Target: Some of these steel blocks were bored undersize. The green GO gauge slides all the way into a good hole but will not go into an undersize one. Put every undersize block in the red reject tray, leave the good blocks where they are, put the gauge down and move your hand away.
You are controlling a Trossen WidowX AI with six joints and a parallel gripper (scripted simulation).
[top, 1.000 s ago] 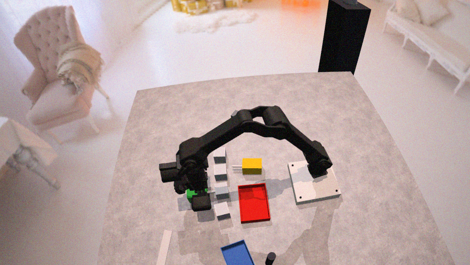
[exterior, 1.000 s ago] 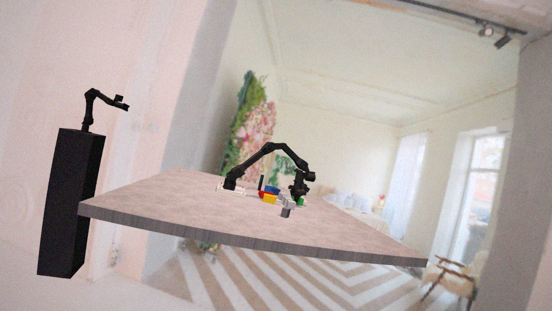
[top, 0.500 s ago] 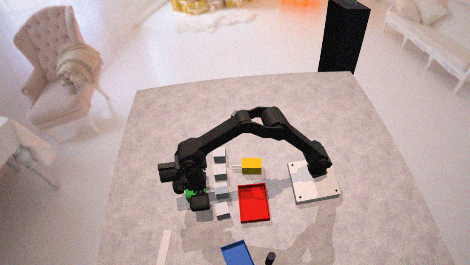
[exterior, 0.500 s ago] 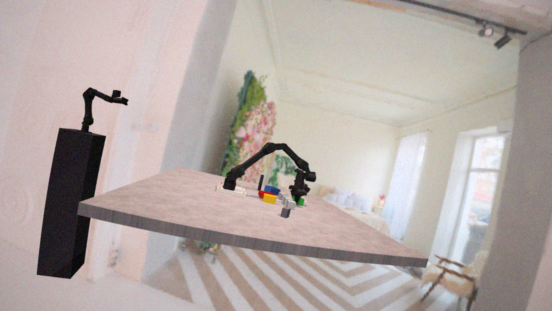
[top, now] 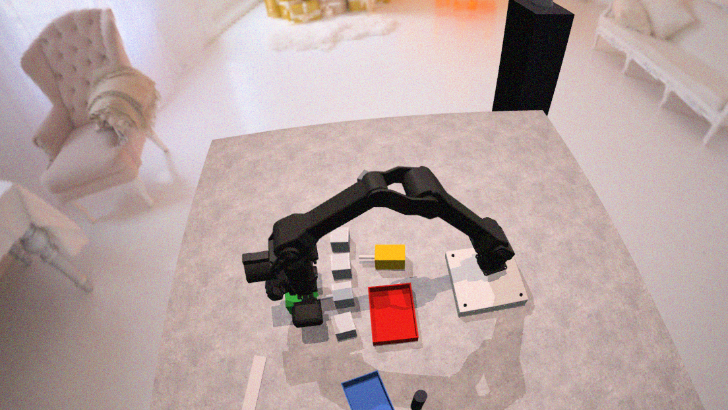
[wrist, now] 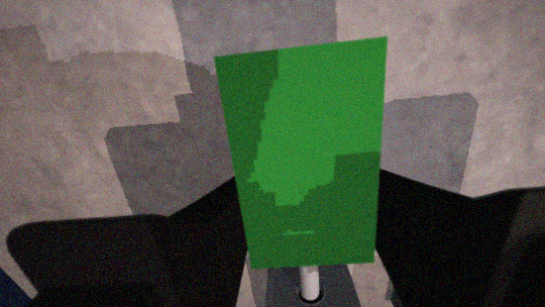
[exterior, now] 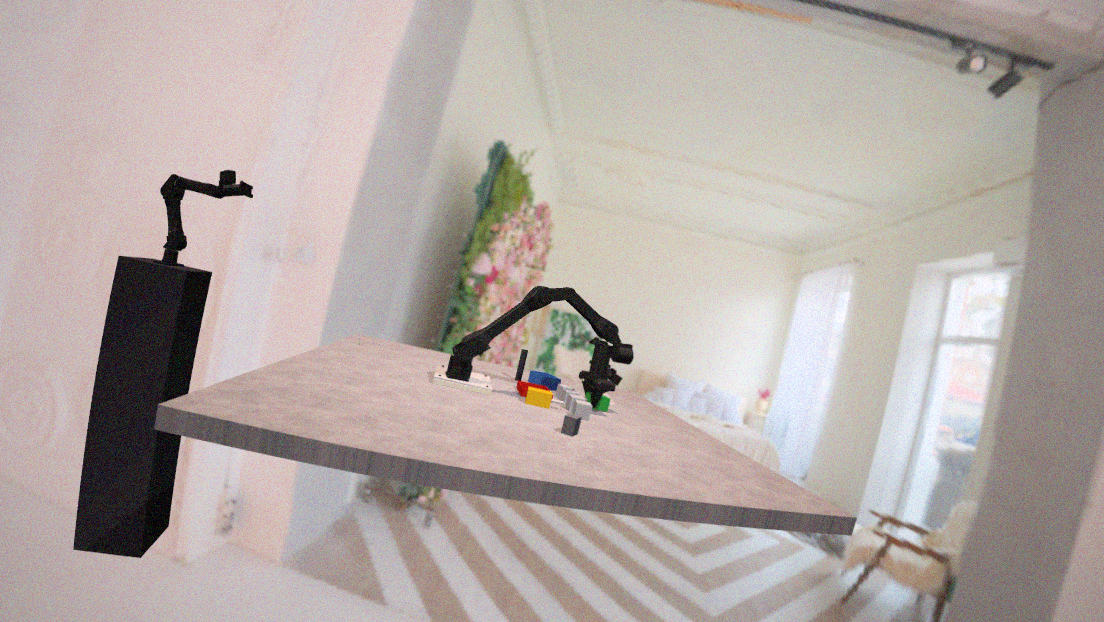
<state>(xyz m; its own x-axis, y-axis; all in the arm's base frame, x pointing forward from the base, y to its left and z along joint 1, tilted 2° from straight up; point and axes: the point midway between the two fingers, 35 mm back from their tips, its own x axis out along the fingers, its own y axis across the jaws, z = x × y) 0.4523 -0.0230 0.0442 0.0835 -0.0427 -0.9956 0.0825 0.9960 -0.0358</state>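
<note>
Top view: my pincer grasps the green gauge, left of the red tray in the frame.

Between tray and gauge, a row of four steel blocks stands on my mottled grey-pink table; the gauge's pale pin points at the tray side, its tip at a block's hole (how deep, I cannot tell). Above the red tray lies a yellow gauge; below it, a blue tray. Well beyond the tray, past the table, the pale room holds a tufted armchair and a black pedestal.
</note>
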